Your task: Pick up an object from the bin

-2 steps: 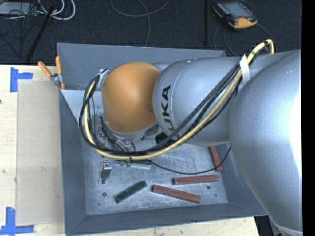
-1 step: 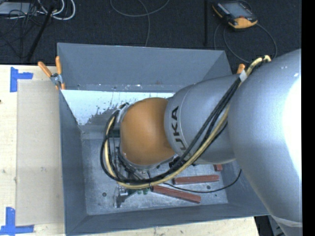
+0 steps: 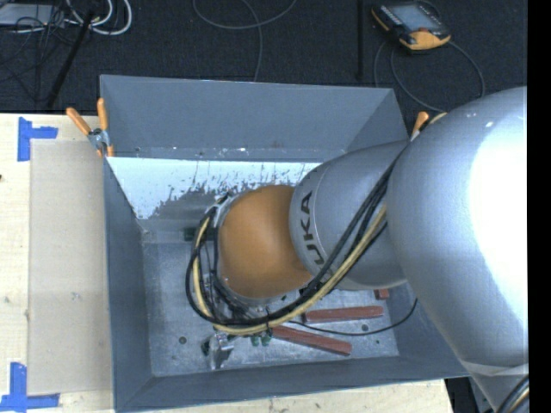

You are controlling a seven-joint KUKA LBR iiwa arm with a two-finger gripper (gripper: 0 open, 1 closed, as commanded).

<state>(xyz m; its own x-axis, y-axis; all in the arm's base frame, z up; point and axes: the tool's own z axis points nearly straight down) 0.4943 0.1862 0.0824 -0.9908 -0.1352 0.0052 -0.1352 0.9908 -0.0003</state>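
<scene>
My gripper (image 3: 218, 349) shows as a small metal part under the orange wrist cover, low over the bin floor near the front wall, left of centre. Just to its right lies a small green-and-dark thing (image 3: 261, 338), partly under the cables. A long reddish-brown strip (image 3: 316, 342) stretches along the floor to the right of that. A second reddish-brown strip (image 3: 344, 314) lies a little behind it, almost parallel. Nothing can be seen held in the gripper.
A small red piece (image 3: 381, 293) lies near the right wall, partly under the arm. Tiny dark specks sit on the floor at the left (image 3: 183, 341) and by the back slope (image 3: 188, 233). The arm and its cover hide the bin's middle.
</scene>
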